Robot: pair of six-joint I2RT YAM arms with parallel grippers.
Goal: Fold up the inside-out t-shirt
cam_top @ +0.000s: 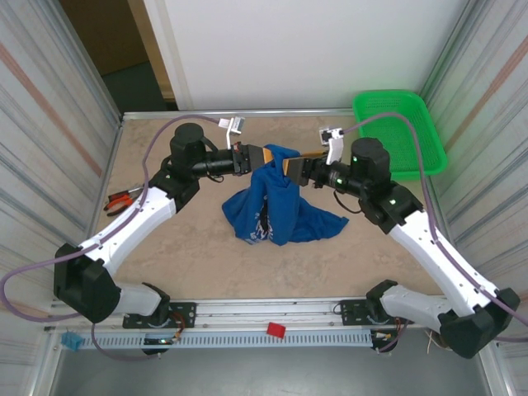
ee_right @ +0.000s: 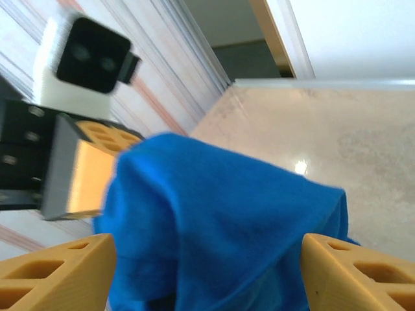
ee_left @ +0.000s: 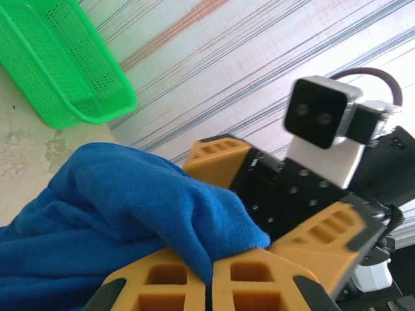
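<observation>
Inside-out t-shirt (cam_top: 276, 206) held up by one bunched ridge; no fold made yet.
Left gripper (ee_left: 209, 275) is clamped on the cloth. Right gripper (ee_right: 207, 265) has its jaws wide, with cloth draped between them. The rest hangs crumpled to mid-table, so flattening and every fold look left to do. Count: one t-shirt, one green mesh basket (cam_top: 396, 132), one pliers (cam_top: 122, 200).

top external: from above and behind, far off, looking down on the whole counter (cam_top: 190, 256) | left wrist: close over its own jaws, facing the right wrist camera (ee_left: 321, 123), green basket (ee_left: 58, 65) upper left | right wrist: close, facing the left wrist camera (ee_right: 84, 61) upper left | shared by all: blue t-shirt (cam_top: 280, 210)
</observation>
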